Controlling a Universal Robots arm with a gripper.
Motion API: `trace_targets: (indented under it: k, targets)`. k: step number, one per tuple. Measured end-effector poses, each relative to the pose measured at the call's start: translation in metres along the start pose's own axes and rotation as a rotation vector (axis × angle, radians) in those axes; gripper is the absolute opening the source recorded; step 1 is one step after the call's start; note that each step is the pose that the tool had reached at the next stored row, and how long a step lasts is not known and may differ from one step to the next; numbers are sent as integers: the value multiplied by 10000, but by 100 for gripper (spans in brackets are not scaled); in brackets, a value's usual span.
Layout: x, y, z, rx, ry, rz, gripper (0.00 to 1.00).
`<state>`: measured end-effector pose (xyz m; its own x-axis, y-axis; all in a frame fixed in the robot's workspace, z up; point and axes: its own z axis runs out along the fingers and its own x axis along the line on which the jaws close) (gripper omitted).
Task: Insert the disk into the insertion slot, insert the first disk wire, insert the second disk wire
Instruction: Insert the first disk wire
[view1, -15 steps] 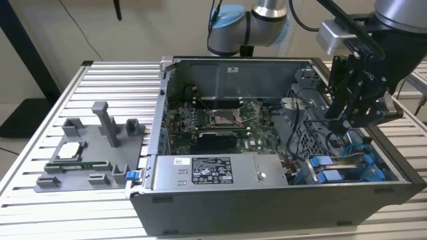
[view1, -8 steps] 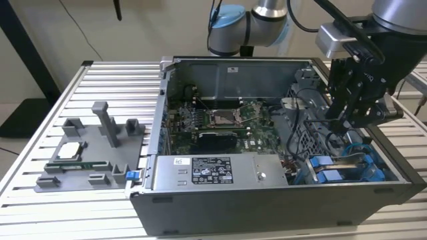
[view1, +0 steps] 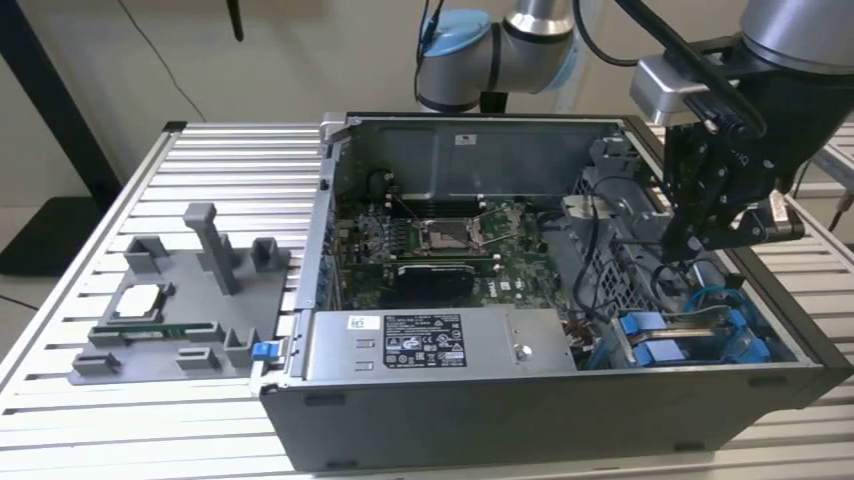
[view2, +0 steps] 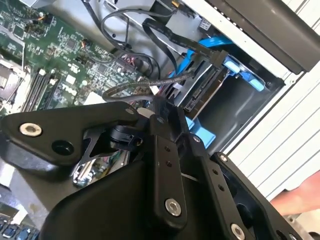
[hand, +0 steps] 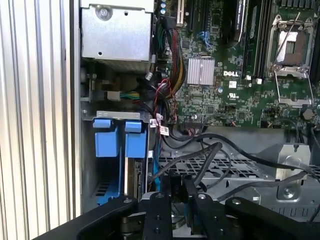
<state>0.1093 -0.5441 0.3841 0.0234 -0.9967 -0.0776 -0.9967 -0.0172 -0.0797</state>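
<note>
- We see an open computer case (view1: 534, 400) lying on a slatted metal table (view1: 227, 170), with its inside facing up.
- The robot arm reaches in from the far side at the exterior view's right. Its dark gripper (view1: 687, 245) hangs inside the case, close to the wall on that side.
- The gripper is together. We cannot tell whether it is clamped on anything.
- The disk (view1: 650, 350), in its bright blue frame, sits in the near corner of the case at the exterior view's right.
- In the exterior view the disk lies below the gripper and nearer to us, close to it but not touching.
- In the second wrist view the disk (view2: 202, 95) stands on edge inside the insertion slot (view2: 240, 110), a grey metal bay, just beyond the gripper (view2: 152, 107).
- A black wire (view2: 170, 35) runs to a connector at the disk's exposed end. We cannot tell whether it is fully seated.
- In the first wrist view the gripper (hand: 182, 182) is just beside the blue tabs of the disk (hand: 135, 145), and the black wire (hand: 215, 150) crosses close by it.
- A green motherboard (view1: 441, 240) fills the middle of the case, and a grey power-supply box (view1: 427, 345) lies along its near wall.
- A grey parts fixture (view1: 174, 300) rests on the table at the exterior view's left, well apart from the gripper.
</note>
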Motion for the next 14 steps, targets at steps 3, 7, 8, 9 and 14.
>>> trace_targets:
  k: [3, 7, 8, 9, 14]
  targets:
    - [14, 1, 8, 2, -1, 1, 0]
    - [90, -3, 34, 3, -2, 14, 0]
    - [112, -6, 39, 3, -2, 17, 0]
    - [135, -9, 45, 3, -1, 20, 0]
    - [244, -30, 84, 4, 1, 30, 0]
